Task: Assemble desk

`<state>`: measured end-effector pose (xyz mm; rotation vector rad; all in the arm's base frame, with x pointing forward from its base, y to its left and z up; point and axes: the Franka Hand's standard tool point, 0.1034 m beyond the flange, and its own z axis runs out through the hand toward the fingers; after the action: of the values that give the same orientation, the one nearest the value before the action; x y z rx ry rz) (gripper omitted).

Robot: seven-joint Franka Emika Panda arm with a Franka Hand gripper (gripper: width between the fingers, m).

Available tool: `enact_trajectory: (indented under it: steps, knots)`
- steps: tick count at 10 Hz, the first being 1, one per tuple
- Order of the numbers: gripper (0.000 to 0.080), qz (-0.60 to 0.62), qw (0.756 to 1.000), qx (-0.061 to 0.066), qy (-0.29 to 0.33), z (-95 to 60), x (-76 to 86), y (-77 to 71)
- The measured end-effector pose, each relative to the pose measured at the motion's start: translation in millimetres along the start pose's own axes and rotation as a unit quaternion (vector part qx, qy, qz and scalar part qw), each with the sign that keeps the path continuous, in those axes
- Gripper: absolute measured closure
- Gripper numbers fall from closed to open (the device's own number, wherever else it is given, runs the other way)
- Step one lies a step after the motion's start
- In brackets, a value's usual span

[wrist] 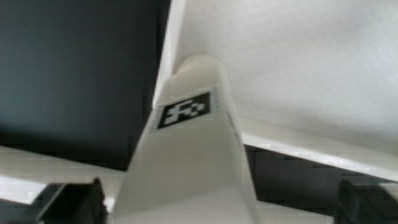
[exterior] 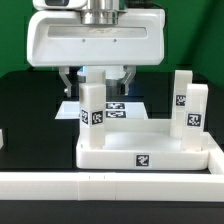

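Observation:
The white desk slab (exterior: pixel 120 155) lies at the front with a tag on its near rim. Four white legs stand on it: two at the exterior view's left (exterior: pixel 93 110) and two at the right (exterior: pixel 180 98) (exterior: pixel 197 112). My gripper (exterior: pixel 97 86) hangs over the front left leg, with its dark fingers (exterior: pixel 68 80) spread to either side of the leg's top. In the wrist view the tagged leg (wrist: pixel 183 120) runs between the fingers (wrist: pixel 68 205), with a dark gap on one side. The slab (wrist: pixel 302 90) shows behind it. The gripper is open around the leg.
The marker board (exterior: pixel 120 108) lies flat on the black table behind the slab. A long white rail (exterior: pixel 110 187) runs along the front edge. A small white piece (exterior: pixel 2 138) sits at the exterior view's far left.

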<state>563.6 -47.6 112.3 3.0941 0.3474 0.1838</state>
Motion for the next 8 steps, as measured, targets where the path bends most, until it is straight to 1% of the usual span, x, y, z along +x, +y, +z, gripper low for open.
enact_trajectory:
  steps: [1,2,3,6,7,8]
  knots:
    - [0.0266,0.002,1.0,0.0,-0.001,0.7,-0.3,-0.3]
    - [0.0402,0.002,1.0,0.0,-0.001,0.9,-0.5,0.1]
    - [0.0511,0.002,1.0,-0.001,-0.001,0.9,-0.7,0.9]
    - [0.0511,0.009,1.0,-0.001,-0.001,0.9,-0.9,1.2]
    - [0.0511,0.03,1.0,0.002,-0.002,1.2,-1.7,2.4]
    - [0.0511,0.096,0.995,0.009,-0.005,1.6,-3.4,6.6]
